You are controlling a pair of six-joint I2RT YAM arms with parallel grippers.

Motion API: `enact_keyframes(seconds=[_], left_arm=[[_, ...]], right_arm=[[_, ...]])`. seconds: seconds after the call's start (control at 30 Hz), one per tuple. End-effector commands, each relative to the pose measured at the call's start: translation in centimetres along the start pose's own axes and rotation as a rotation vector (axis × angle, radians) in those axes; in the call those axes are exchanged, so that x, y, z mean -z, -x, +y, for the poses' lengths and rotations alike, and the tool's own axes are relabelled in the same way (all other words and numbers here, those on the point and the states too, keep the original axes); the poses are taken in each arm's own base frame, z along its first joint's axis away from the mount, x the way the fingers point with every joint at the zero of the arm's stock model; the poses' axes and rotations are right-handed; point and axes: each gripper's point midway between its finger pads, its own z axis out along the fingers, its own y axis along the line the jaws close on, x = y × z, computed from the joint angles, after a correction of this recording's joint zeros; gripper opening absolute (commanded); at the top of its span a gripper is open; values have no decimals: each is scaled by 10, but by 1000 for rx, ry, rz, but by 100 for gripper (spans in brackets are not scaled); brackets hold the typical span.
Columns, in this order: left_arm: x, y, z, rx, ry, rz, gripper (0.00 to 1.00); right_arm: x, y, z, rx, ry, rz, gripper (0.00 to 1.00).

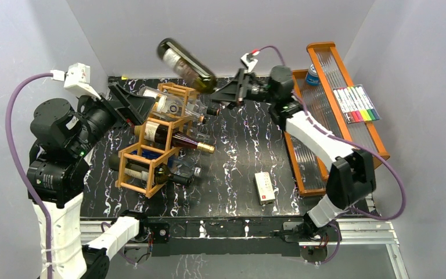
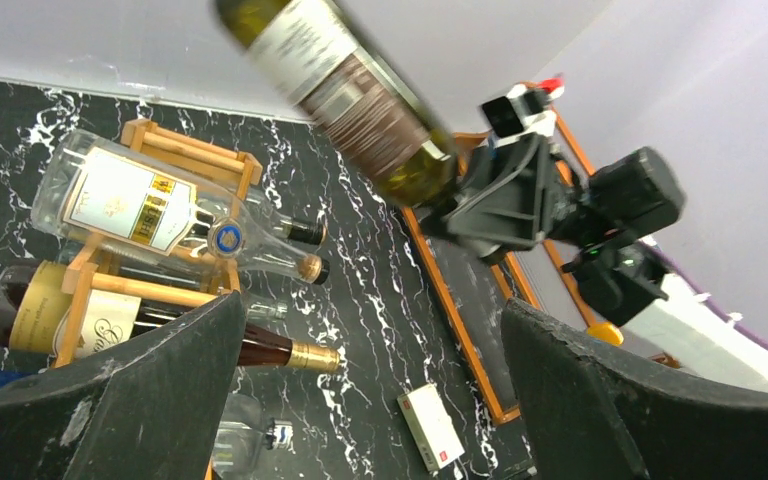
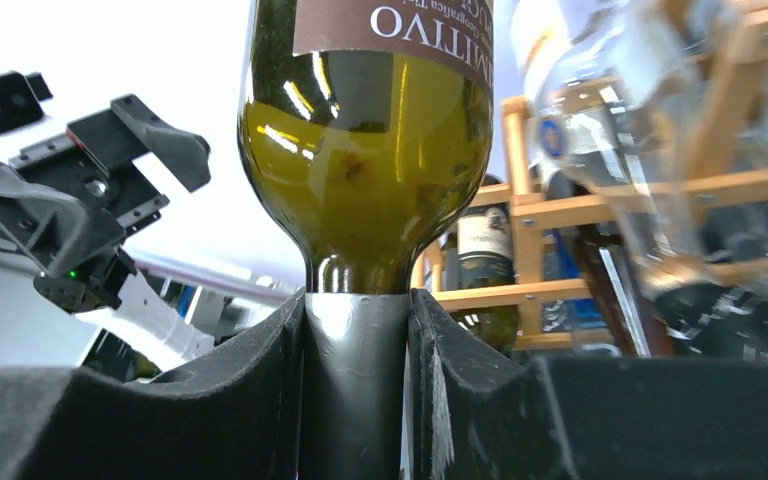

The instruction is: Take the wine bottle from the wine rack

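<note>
Neck first: my right gripper (image 3: 357,318) is squeezed tight on the thin neck of the dark green glass wine bottle with the brown paper label (image 3: 365,180). From my fingers the bottle's long body points up and away toward the back left corner, with its fat bottom end farthest from me. It hangs in the air and touches nothing else. Just past it and lower down stands the orange-brown wooden wine rack of thin square bars (image 3: 600,207), with other bottles lying in it. My bottle is out of the rack and above it. I think I should carry it sideways, away from the rack, before going down. Farthest off, my left gripper (image 1: 129,103) sits by the rack, fingers wide apart, holding nothing.
</note>
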Motion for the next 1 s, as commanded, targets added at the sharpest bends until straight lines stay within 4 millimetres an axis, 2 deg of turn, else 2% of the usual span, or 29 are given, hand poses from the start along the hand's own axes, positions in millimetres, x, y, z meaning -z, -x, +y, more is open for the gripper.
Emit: enact_keyframes(seconds=[0.0,0.17,0.37,0.63,0.8,0.87,0.97], left_arm=[[-9,-9,-2,1,-37,32,98],[-25,-23,0,15,-70,78,98],[-57,-49,-2,60,-161,184,98],[-105,-88,-18,123,-310,342,98],[-129,-130,-50,54,-364,441,98],[-140,-156,-66,-16,-392,487,98],[-143,-198,-78,-181,-433,538,98]], right_arm=[[56,35,45,183,16,-135,0],[109,43,19,164,-167,-205,0],[160,25,-12,63,-310,-227,0],[190,-16,-46,-15,-507,-152,0],[203,-41,-61,-49,-600,-105,0],[211,-60,-71,-94,-651,-49,0],[227,-74,-79,-105,-772,20,0]])
